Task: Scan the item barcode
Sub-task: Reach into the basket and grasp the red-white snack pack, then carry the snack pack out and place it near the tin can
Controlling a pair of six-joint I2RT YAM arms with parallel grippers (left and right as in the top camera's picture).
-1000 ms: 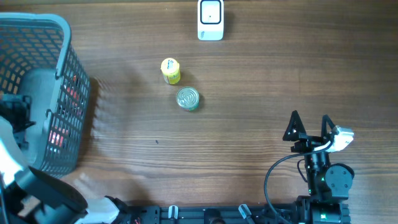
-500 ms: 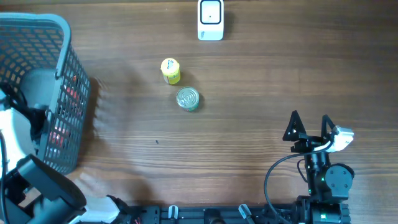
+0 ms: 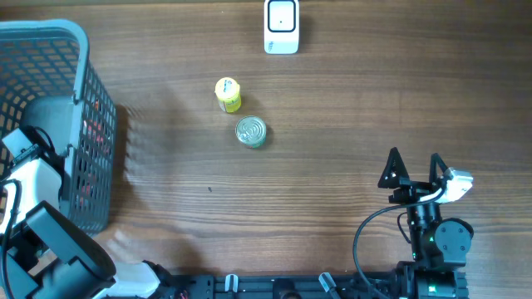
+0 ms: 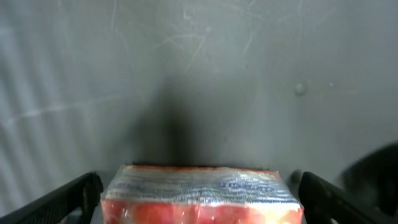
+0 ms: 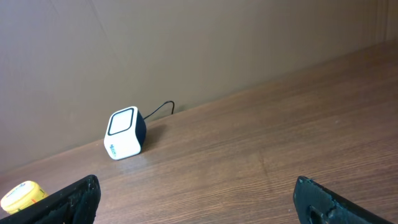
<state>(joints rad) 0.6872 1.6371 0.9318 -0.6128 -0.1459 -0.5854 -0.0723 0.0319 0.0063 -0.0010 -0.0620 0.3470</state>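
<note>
In the left wrist view a red item (image 4: 199,196) wrapped in clear film with blue print lies on the grey floor of the basket (image 4: 205,74). My left gripper (image 4: 199,190) is open, one black finger on each side of the item and close to its ends. From overhead the left arm (image 3: 33,178) reaches into the grey mesh basket (image 3: 83,50), and its fingers are hidden there. The white scanner (image 3: 281,26) stands at the table's far edge. My right gripper (image 3: 413,166) is open and empty at the near right, facing the scanner (image 5: 124,134).
A yellow bottle (image 3: 227,94) and a green-labelled can (image 3: 251,131) stand mid-table, in front of the scanner. The yellow bottle (image 5: 22,196) also shows low at the left of the right wrist view. The basket's tall walls surround the left arm.
In the overhead view the left arm has slid toward the table's near edge inside the basket. The right arm, the bottle, the can and the scanner have not moved.
</note>
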